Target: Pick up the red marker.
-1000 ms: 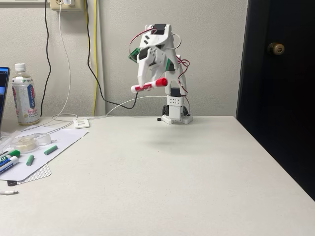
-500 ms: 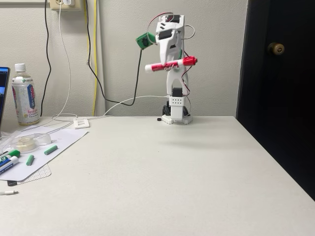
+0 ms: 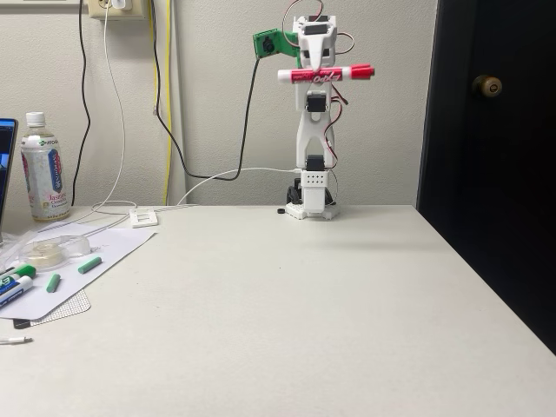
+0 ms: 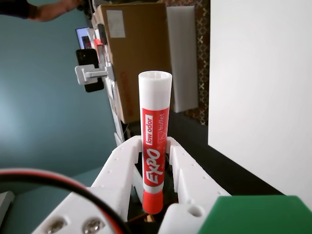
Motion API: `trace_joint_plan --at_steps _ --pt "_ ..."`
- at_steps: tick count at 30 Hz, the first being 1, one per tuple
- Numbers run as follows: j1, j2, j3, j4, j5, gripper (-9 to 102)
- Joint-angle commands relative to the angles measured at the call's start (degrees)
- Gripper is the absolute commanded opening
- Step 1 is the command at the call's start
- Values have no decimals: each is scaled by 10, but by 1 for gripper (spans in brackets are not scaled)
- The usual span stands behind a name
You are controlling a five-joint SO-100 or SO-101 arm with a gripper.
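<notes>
The red marker [image 3: 323,74] lies level high above the table, held at the top of my upright white arm at the back of the fixed view. My gripper [image 3: 318,71] is shut on the marker's middle, the red cap sticking out to the right. In the wrist view the marker [image 4: 155,136] stands upright between my two white fingers [image 4: 122,168], its red-printed label facing the camera and its white end on top. My gripper [image 4: 155,163] clamps it from both sides.
At the table's left edge lie a paper sheet [image 3: 91,256] with a green-capped marker [image 3: 19,275], a blue-and-white marker [image 3: 10,292], green bits and a tape roll [image 3: 43,252]. A bottle [image 3: 43,169] stands behind. A dark door [image 3: 491,148] is to the right.
The arm has swung up and straightened, carrying the red marker higher and to the right; the marker went from tilted to level.
</notes>
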Motion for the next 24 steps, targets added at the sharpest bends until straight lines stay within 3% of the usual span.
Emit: trace_joint_plan --at_steps 1,24 --pt "-10 40 -11 -11 -7 0" --pt "-13 181 -4 19 -40 0"
